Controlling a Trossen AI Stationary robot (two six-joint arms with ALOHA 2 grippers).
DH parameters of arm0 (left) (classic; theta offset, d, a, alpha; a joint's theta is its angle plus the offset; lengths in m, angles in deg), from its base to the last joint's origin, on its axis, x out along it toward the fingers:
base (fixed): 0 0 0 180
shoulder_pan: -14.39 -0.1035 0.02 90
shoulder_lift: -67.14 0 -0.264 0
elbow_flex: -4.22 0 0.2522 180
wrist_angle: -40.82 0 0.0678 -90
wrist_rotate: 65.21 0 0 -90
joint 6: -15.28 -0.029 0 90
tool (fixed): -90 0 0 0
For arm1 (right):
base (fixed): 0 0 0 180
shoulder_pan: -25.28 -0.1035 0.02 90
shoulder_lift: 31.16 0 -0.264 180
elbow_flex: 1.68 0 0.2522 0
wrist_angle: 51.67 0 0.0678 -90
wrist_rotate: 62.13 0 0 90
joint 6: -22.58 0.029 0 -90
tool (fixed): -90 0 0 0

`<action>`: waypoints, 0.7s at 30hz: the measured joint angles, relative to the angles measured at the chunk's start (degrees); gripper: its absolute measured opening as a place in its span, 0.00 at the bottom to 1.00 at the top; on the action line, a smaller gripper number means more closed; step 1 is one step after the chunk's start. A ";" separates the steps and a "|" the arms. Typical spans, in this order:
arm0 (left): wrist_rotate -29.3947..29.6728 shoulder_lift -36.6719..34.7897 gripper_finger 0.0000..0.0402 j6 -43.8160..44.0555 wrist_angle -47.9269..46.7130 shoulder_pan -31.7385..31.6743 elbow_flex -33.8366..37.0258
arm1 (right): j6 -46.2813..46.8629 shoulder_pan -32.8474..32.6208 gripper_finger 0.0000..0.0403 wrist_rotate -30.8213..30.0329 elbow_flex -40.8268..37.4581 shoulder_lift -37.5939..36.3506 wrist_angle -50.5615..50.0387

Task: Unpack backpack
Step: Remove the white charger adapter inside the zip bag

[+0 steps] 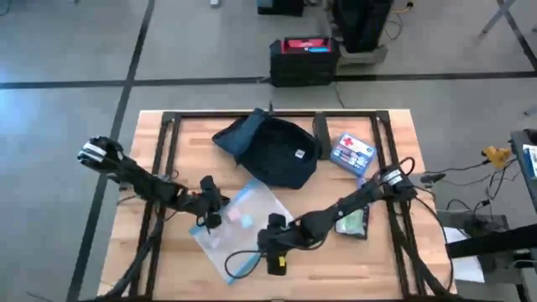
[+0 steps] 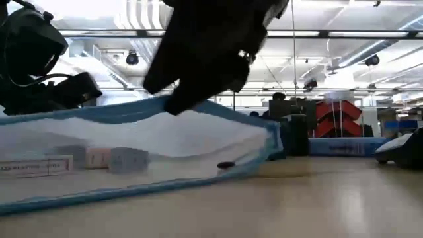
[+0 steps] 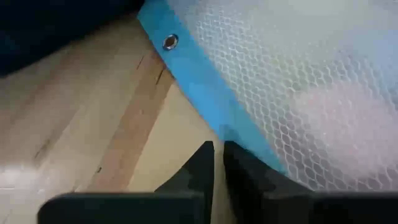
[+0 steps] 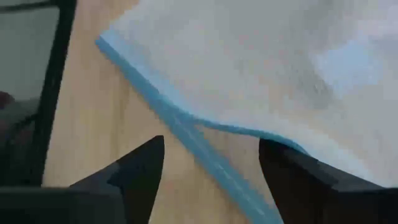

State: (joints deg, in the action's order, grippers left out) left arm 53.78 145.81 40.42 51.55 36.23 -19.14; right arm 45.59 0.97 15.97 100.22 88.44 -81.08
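Navy fabric backpack (image 1: 275,151) slumped at the far middle of the wooden tabletop (image 1: 168,252), flap thrown open toward the left arm's side, small light patch facing up. Just beside it, toward the right arm's side, a small blue-and-white box (image 1: 352,151). Nearer the front edge, apart from the bag, a clear mesh-lined pouch (image 1: 237,222) with blue trim, lying flat, pale pink and blue blocks showing through its skin. Left claw (image 3: 217,163) low at the pouch's edge, fingers together with only a sliver between, tips at the blue border below a metal eyelet (image 3: 170,42); possibly pinching that trim, though contact not clear from the wrist view. Right claw (image 4: 211,165) hanging over the pouch's near corner, fingers (image 4: 140,168) spread wide, blue trim running between them, nothing gripped. Under the right forearm, a dark flat packet with a greenish face (image 1: 352,222), resting on the wood near the tabletop's right side.
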 joint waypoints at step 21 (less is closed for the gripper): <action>0.11 0.00 0.06 0.02 0.45 0.00 0.00 | 2.49 0.54 0.56 -35.20 4.08 6.75 4.22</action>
State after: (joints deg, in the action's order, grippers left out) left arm 53.89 145.81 40.45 52.01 36.23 -19.14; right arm 48.08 1.51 -19.22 104.30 95.19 -76.86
